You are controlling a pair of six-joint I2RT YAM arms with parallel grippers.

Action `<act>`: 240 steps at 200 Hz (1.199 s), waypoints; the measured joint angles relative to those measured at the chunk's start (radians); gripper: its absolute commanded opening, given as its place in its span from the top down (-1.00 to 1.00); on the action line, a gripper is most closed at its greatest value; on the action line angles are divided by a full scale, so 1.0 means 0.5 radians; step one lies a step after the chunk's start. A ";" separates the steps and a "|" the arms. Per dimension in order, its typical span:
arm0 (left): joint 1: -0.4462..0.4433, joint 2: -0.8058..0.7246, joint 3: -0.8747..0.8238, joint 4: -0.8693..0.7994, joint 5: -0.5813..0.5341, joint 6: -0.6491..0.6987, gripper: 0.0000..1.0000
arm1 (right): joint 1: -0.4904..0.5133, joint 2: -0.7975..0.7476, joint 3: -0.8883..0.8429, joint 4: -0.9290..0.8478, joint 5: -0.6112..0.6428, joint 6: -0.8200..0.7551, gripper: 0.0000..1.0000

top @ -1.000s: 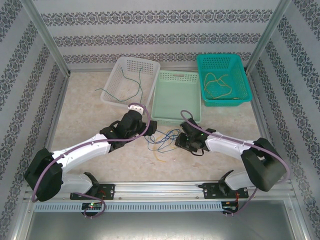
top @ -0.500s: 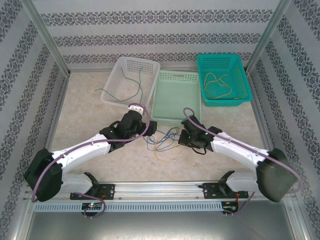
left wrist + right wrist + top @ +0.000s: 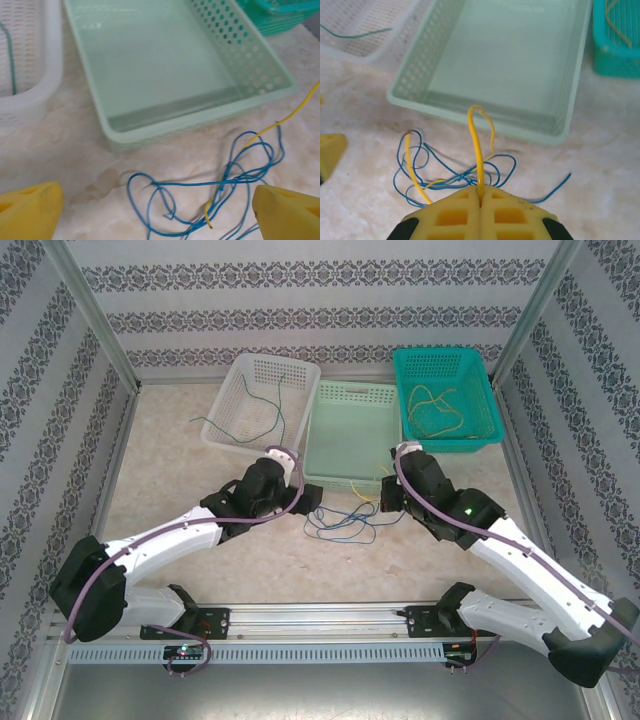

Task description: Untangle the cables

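Note:
A tangle of thin blue cables (image 3: 340,520) lies on the table in front of the light green basket (image 3: 352,476). A yellow cable (image 3: 476,145) threads through the blue cables (image 3: 451,174). My right gripper (image 3: 480,192) is shut on this yellow cable, which rises in a loop above the closed fingers. From above, the right gripper (image 3: 384,497) is just right of the tangle. My left gripper (image 3: 308,498) is open at the tangle's left edge. Its yellow fingers (image 3: 27,215) straddle the blue loops (image 3: 200,186) without touching them, and the yellow cable's loose end (image 3: 207,220) lies among them.
A white basket (image 3: 232,380) at the back left holds green cables (image 3: 262,410). A teal basket (image 3: 482,390) at the back right holds a yellowish cable (image 3: 435,410). The green basket's bare floor (image 3: 160,60) lies just beyond the tangle. Metal posts stand at the table's corners.
My right gripper closed on the yellow cable and moved back and right towards the baskets, drawing the yellow cable up from the blue tangle. The left arm shifted only slightly.

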 measured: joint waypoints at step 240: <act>0.001 0.184 0.244 0.522 0.481 -0.195 -0.99 | -0.395 -0.306 0.327 0.219 0.122 -0.357 1.00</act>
